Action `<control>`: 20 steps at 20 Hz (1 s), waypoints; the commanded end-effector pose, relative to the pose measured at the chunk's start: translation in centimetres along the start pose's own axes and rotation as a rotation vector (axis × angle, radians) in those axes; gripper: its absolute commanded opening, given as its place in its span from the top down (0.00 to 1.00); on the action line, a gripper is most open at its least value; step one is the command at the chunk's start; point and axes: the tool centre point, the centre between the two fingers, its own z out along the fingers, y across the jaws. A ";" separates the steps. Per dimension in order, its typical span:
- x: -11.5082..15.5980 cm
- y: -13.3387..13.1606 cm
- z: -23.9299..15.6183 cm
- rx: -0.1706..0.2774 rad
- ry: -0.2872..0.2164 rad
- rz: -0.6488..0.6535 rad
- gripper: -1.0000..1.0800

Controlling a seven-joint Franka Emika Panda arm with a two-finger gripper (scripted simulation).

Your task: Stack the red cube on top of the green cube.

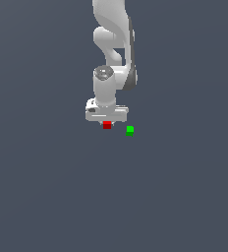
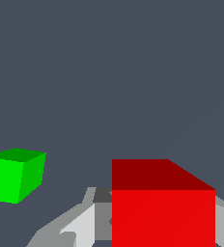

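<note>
The red cube (image 1: 107, 125) sits right under my white gripper (image 1: 107, 123), between its fingers. In the wrist view the red cube (image 2: 163, 212) fills the space between the two grey fingers (image 2: 80, 226), which lie flush against its sides, so the gripper (image 2: 163, 231) is shut on it. The green cube (image 1: 129, 130) stands on the grey floor a short way off, toward the exterior view's right and apart from the red cube. It also shows in the wrist view (image 2: 15, 174). The fingertips are hidden in the exterior view.
The plain dark grey floor (image 1: 47, 197) spreads all around. The white arm (image 1: 113, 44) rises above the gripper. No other objects are in view.
</note>
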 end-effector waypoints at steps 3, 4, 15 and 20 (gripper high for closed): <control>-0.5 -4.9 1.1 0.000 0.001 0.000 1.00; -0.6 -5.9 1.4 0.000 0.001 0.000 1.00; -0.9 -12.2 2.9 0.000 0.000 0.000 1.00; -0.9 -12.8 3.0 0.000 0.000 0.000 1.00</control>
